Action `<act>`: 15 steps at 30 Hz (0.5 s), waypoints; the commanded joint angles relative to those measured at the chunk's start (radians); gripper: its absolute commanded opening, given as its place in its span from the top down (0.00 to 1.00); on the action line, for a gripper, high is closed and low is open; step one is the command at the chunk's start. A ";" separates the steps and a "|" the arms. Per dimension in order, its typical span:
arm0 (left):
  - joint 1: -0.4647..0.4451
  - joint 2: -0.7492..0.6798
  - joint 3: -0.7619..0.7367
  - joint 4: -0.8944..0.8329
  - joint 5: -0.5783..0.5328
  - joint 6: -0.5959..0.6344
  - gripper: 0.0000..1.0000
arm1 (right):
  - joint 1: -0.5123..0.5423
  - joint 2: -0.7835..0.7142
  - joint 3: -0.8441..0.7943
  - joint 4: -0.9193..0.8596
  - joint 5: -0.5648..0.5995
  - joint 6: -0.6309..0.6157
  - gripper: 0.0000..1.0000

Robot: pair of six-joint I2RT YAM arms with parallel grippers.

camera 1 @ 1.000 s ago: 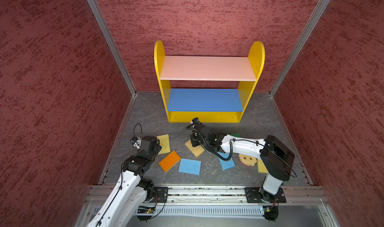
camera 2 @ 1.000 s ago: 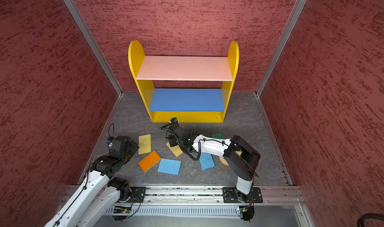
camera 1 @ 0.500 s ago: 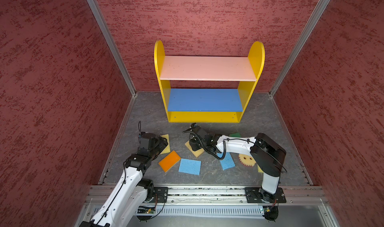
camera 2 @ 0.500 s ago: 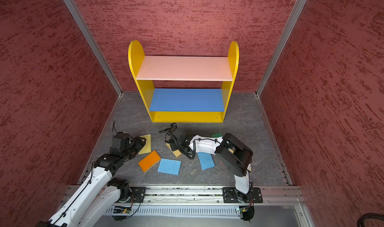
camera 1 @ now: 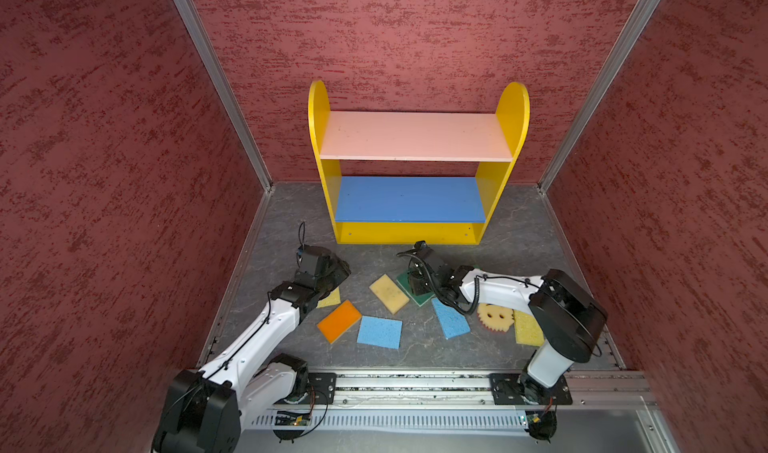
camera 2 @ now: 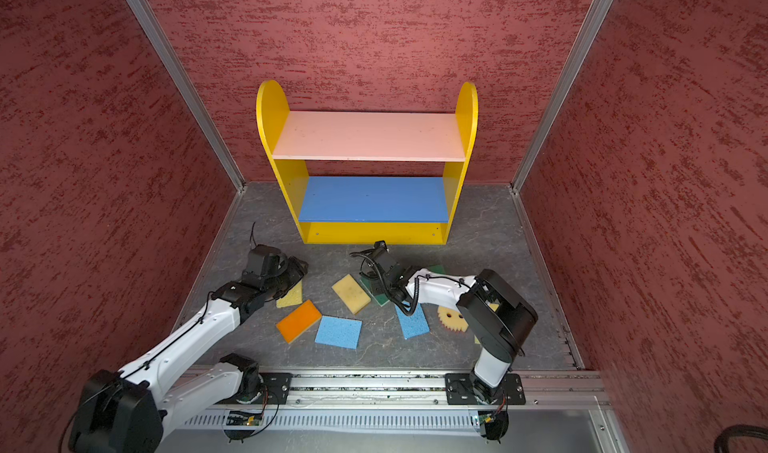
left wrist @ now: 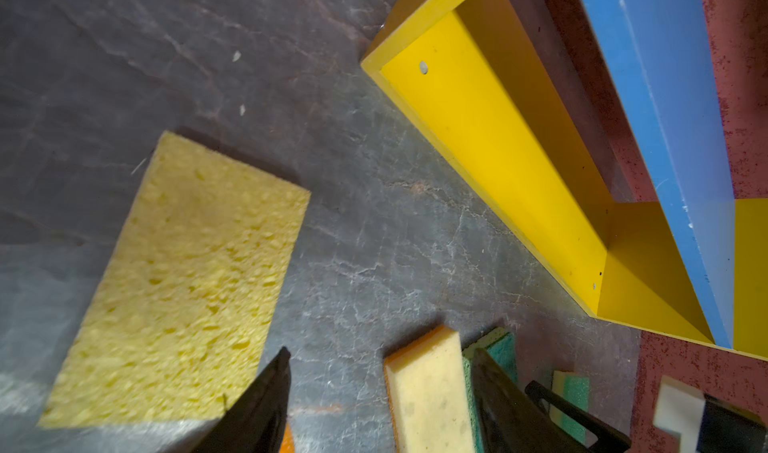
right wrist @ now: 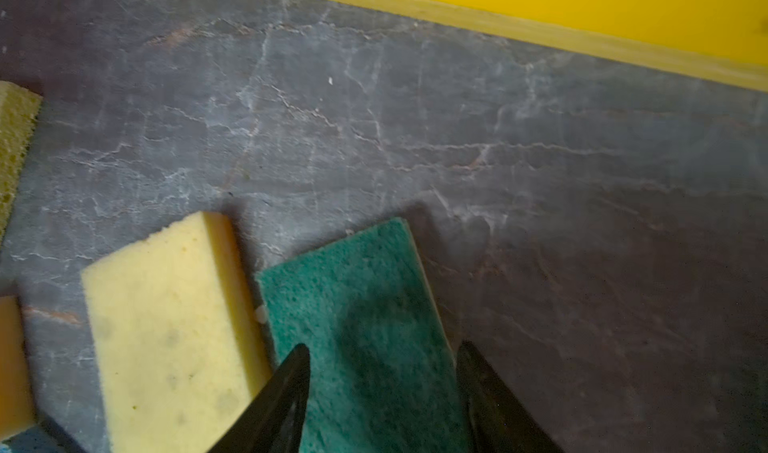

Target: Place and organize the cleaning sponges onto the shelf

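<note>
Right pincer [right wrist: 384, 347] moved over green sponge [right wrist: 353, 297] | sponges [camera 1: 379, 332]: nine | shelf [camera 1: 318, 110]: one

**Top views, stereo pair:** set high above the base rail [camera 1: 415, 382], faced down and forward to the shelf [camera 1: 415, 137]. Distant and wide, with near-identical coverage in both top views.

**Left wrist view:** sat close behind the left gripper [left wrist: 380, 351], aimed past its tips at the floor [left wrist: 353, 222]. The shelf base lay ahead of the pincer.

**Right wrist view:** sat close behind the right gripper [right wrist: 384, 345], near the floor. The shelf edge lay ahead of the pincer.

**Shared by both wrist views:** pale yellow sponge [left wrist: 428, 388], green sponge [right wrist: 353, 297].
</note>
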 commanded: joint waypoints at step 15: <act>-0.108 0.178 0.017 0.171 0.014 -0.006 0.44 | 0.124 -0.021 0.075 0.036 -0.068 -0.118 0.44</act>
